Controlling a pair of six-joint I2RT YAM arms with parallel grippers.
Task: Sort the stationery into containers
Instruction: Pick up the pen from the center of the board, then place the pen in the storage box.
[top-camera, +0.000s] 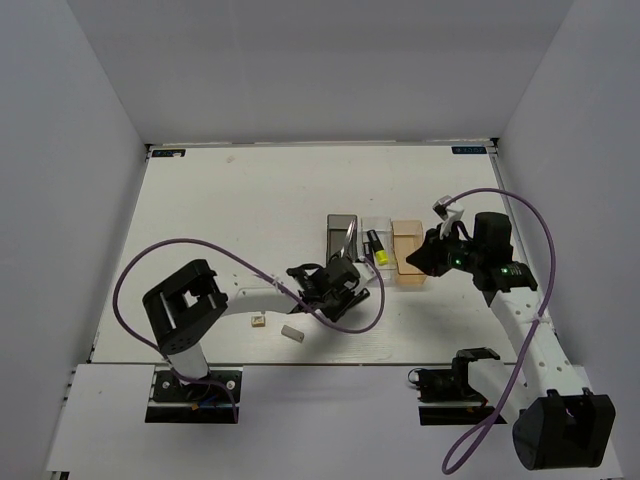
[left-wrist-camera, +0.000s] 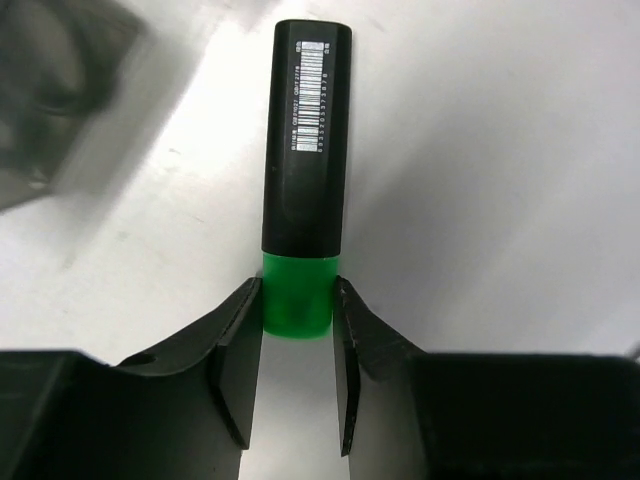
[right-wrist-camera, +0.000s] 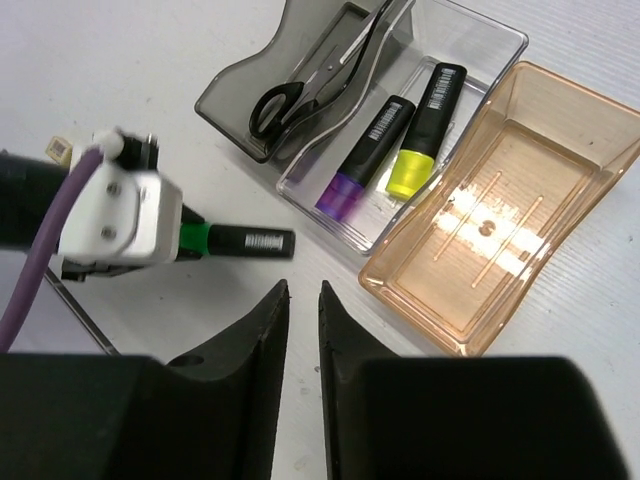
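Note:
My left gripper (left-wrist-camera: 296, 300) is shut on the green end of a black highlighter (left-wrist-camera: 305, 140), low over the table just in front of the bins; it also shows in the right wrist view (right-wrist-camera: 240, 241). The dark grey bin (right-wrist-camera: 225, 90) holds the scissors (right-wrist-camera: 300, 88). The clear bin (right-wrist-camera: 490, 45) holds the purple highlighter (right-wrist-camera: 365, 160) and the yellow highlighter (right-wrist-camera: 425, 130). The tan-orange bin (right-wrist-camera: 520, 290) is empty. My right gripper (right-wrist-camera: 301, 292) is slightly open and empty, hovering near the tan-orange bin. A beige eraser (top-camera: 258, 322) and a grey eraser (top-camera: 292, 334) lie on the table.
The three bins stand side by side mid-table (top-camera: 342, 222). White walls enclose the table on three sides. The left arm's purple cable (top-camera: 200, 243) loops over the table's left half.

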